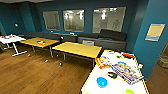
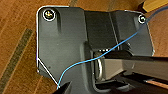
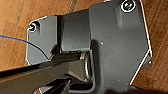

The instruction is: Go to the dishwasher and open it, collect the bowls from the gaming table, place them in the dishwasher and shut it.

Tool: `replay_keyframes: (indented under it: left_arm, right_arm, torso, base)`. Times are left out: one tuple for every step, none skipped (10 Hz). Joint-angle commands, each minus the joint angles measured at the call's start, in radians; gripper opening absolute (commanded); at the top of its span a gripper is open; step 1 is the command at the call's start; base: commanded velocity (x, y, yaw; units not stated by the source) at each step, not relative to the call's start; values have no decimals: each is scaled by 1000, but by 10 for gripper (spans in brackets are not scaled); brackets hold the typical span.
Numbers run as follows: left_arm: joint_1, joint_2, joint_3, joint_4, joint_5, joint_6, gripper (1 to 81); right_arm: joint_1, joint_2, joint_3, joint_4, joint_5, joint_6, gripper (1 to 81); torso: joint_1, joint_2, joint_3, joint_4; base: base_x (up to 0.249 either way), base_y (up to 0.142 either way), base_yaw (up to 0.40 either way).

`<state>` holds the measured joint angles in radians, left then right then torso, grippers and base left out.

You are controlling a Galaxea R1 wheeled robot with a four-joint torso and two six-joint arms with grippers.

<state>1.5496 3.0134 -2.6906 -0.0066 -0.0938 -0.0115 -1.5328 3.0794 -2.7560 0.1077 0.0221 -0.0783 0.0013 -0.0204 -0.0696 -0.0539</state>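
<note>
White and glossy, the gaming table (image 1: 113, 87) sits nearest to me at the lower right of the head view, and this is the counter I have come for. I judge the collecting step to be in hand, with nothing picked up yet. On it I see the bright blue bowl (image 1: 101, 82) close to the near edge and a yellow-green bowl (image 1: 129, 92) just cut off by the frame (a third, dark bowl I cannot pick out). Beyond them lie a red and orange packet (image 1: 102, 61) and a flat patterned box (image 1: 126, 72). Both wrist views look down on wooden floor (image 2: 17, 37), and I cannot tell whether either tool is open or closed. Farther off stand yellow tables (image 1: 78, 49) and a dark sofa (image 1: 105, 40). Reaching the blue bowl calls for closing in and lowering an arm over it.
</note>
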Motion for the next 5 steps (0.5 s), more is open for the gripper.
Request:
replay_keyframes:
  left_arm:
    - [-39,-2,2,4,51,2,811]
    - [-39,-2,2,4,51,2,811]
    - [-39,-2,2,4,51,2,811]
    - [-39,-2,2,4,51,2,811]
    - [-41,-2,2,4,51,1,811]
  right_arm:
    - [33,3,10,1,-62,0,811]
    - [33,1,10,4,-62,2,811]
    - [33,0,10,3,-62,2,811]
    - [32,-2,10,1,-62,0,811]
    - [32,-2,10,3,-62,0,811]
  torso:
    - [0,0,0,0]
    - [0,0,0,0]
    - [0,0,0,0]
    - [0,0,0,0]
    - [0,0,0,0]
  base:
    - [0,0,-377]
    - [0,0,-378]
    - [0,0,-378]
    - [0,0,-378]
    - [0,0,-378]
